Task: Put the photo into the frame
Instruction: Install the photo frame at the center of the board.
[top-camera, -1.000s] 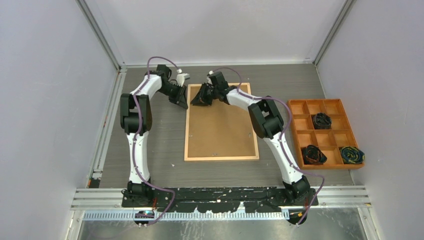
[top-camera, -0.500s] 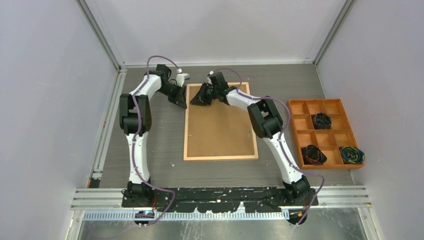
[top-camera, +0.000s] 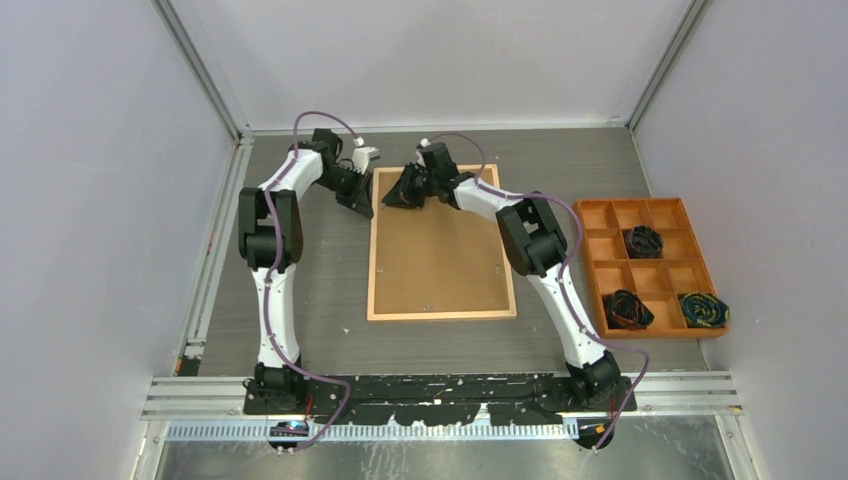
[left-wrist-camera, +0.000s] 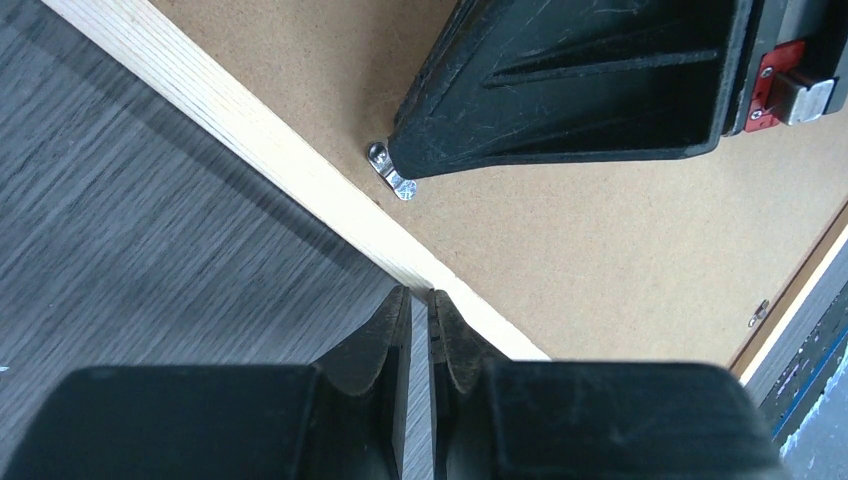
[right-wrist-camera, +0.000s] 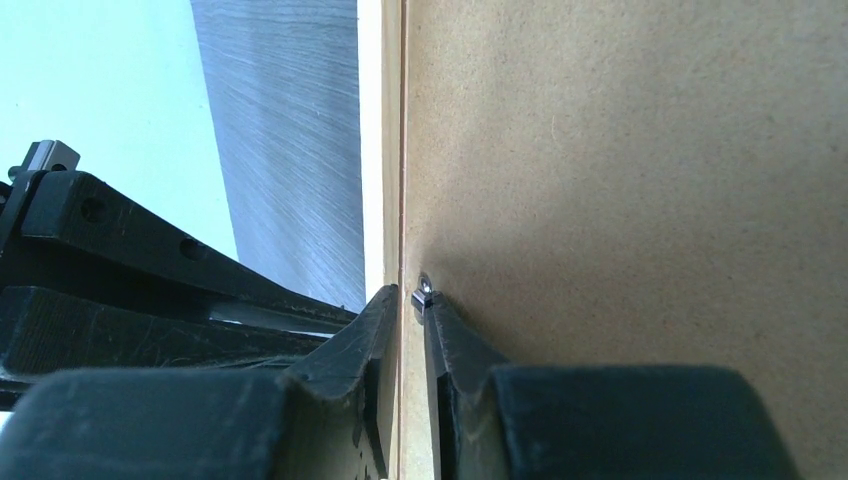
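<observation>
Right gripper (right-wrist-camera: 408, 300) jaws nearly closed, grasping nothing, one tip touching a small metal tab (right-wrist-camera: 423, 290) on the photo (right-wrist-camera: 620, 200). The photo lies brown back up inside the frame (right-wrist-camera: 370, 150), mid-table. Left gripper (left-wrist-camera: 420, 300), clenched and empty, rests on the frame's far-left rail. Probably best: pin the frame, keep the tip low, swivel the tab gently.

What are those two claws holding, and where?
Left gripper: shut on nothing, tips at the frame rim. Right gripper: tips at a metal tab on the photo's back; a pinch cannot be told.
</observation>
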